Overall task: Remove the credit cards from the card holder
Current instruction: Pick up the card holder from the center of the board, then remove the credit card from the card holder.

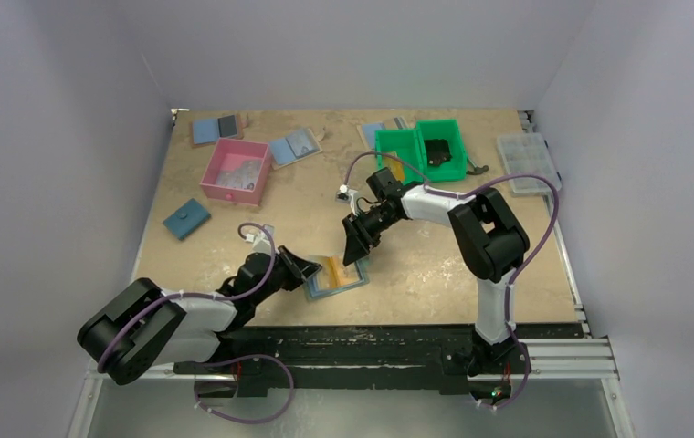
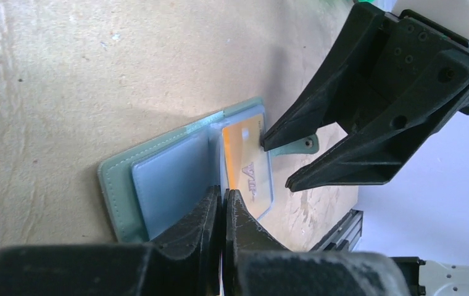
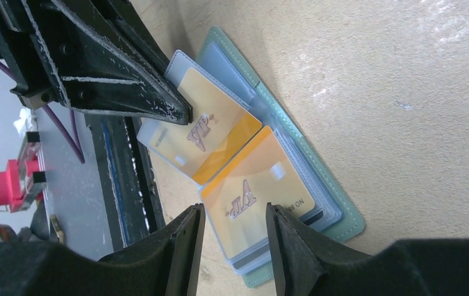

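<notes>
Left fingers (image 2: 204, 213): pressed together, with the tips at the near edge of the open card holder (image 2: 115, 185), beside a clear sleeve that carries one card. Whether a thin leaf is nipped between them cannot be told.

Right fingers (image 3: 186, 246): roughly half apart and holding nothing, poised on either side of the nearer of the two credit cards (image 3: 257, 185). In the left wrist view one tip reaches a card's edge.

Both orange-yellow cards sit in clear sleeves fanned out over the pale blue inside of the holder, just beside each other. The holder lies flat and open on the bench (image 1: 435, 265), close to its near edge and between the two arms.

Farther back on the bench are a dark blue wallet (image 1: 186, 219) at the left, a pink box (image 1: 230, 193) behind it, a green box (image 1: 398, 146) right of centre, and a clear compartment case (image 1: 528, 162) at the far right edge.
</notes>
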Motion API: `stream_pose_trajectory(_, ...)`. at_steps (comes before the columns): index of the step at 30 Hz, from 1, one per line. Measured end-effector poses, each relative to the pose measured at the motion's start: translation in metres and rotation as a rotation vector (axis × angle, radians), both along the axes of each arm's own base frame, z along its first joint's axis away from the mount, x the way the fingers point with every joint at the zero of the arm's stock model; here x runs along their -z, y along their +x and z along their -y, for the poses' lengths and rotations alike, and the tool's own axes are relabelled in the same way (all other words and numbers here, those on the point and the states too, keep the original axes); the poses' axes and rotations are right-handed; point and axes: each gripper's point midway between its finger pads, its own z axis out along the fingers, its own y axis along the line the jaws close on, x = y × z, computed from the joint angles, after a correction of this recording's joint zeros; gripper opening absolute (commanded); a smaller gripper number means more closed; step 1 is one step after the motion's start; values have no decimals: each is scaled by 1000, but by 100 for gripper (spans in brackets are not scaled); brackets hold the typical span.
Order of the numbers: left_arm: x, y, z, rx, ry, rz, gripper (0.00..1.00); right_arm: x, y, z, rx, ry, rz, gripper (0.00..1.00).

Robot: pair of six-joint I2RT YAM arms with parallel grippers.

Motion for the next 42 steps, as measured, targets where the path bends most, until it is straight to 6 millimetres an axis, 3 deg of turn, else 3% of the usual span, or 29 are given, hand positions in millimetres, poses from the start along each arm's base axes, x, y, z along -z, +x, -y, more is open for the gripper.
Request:
stream_pose_trajectory(22,-36,0,16,127,-39,213,0,-28,-11,1,-144,113,79,50)
stream_pose_trajectory(34,-40,0,18,139,-39,238,0,-40,-17,-5,-137,171,21,52)
stream_pose_trajectory(42,-43,-3,16,140,-62,262,0,-38,-15,-11,-67,172,-48,53)
